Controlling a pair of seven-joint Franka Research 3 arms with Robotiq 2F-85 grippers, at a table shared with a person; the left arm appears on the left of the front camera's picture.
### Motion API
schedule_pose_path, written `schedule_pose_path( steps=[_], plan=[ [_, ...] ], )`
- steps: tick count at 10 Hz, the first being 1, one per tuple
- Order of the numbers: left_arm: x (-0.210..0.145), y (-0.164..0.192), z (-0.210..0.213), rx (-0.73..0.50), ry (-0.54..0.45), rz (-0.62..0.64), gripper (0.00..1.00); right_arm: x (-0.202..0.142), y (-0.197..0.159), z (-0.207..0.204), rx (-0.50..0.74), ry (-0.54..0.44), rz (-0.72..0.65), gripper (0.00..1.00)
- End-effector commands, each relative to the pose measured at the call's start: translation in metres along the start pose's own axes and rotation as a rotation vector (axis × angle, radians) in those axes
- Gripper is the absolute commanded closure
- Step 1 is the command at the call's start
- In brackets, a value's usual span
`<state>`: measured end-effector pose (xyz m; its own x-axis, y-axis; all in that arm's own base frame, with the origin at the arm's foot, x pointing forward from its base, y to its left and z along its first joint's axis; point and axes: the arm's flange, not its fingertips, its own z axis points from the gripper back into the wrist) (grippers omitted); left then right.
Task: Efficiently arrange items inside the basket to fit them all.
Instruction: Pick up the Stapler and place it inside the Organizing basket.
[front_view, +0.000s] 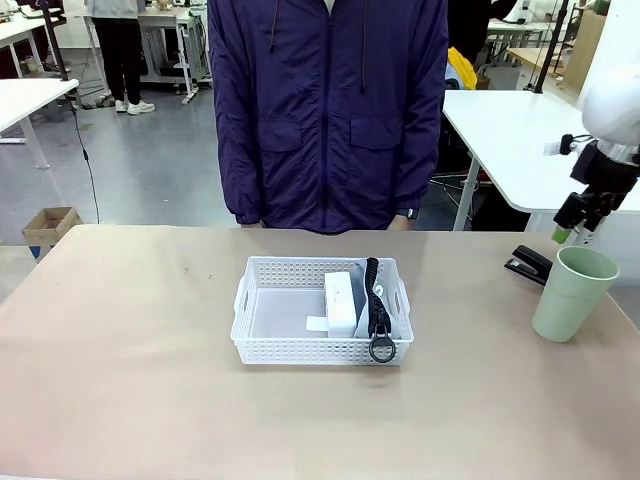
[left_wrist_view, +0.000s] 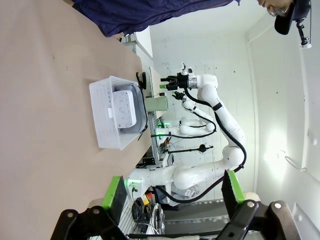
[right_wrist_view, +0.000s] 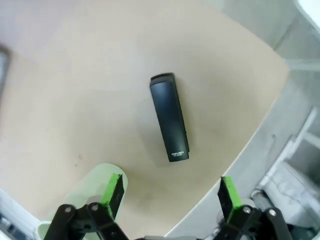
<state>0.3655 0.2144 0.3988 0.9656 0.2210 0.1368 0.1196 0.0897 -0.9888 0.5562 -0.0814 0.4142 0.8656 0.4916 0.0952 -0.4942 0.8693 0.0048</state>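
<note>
Lab hall, white worktables (front_view: 510, 130), grey floor (front_view: 150, 170), cardboard box (front_view: 50, 228)

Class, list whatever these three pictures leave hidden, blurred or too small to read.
Front view: the grey pouch has its lettering covered by the white box and the black strap.
Right wrist view: the print on the stapler is too small to read.
Right wrist view: the cup is blurred.

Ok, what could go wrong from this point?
The open right gripper hangs over the stapler, with the cup close by: coming down, a finger could tip the cup. The stapler lies near the edge of the table, so a poor grasp might push it off.
</note>
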Motion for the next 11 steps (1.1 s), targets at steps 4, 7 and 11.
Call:
schedule_pose_path(
  steps=[4,7,11],
  plan=[
    [-0.002,-0.004,-0.001,0.012,0.003,0.001,0.00,0.002,0.002,-0.004,0.002,0.006,0.081,0.00],
    [-0.002,-0.004,-0.001,0.012,0.003,0.001,0.00,0.007,0.001,-0.031,-0.038,0.025,0.150,0.00],
    [-0.002,-0.004,-0.001,0.012,0.003,0.001,0.00,0.011,-0.004,-0.071,0.034,0.039,0.230,0.00]
  ],
)
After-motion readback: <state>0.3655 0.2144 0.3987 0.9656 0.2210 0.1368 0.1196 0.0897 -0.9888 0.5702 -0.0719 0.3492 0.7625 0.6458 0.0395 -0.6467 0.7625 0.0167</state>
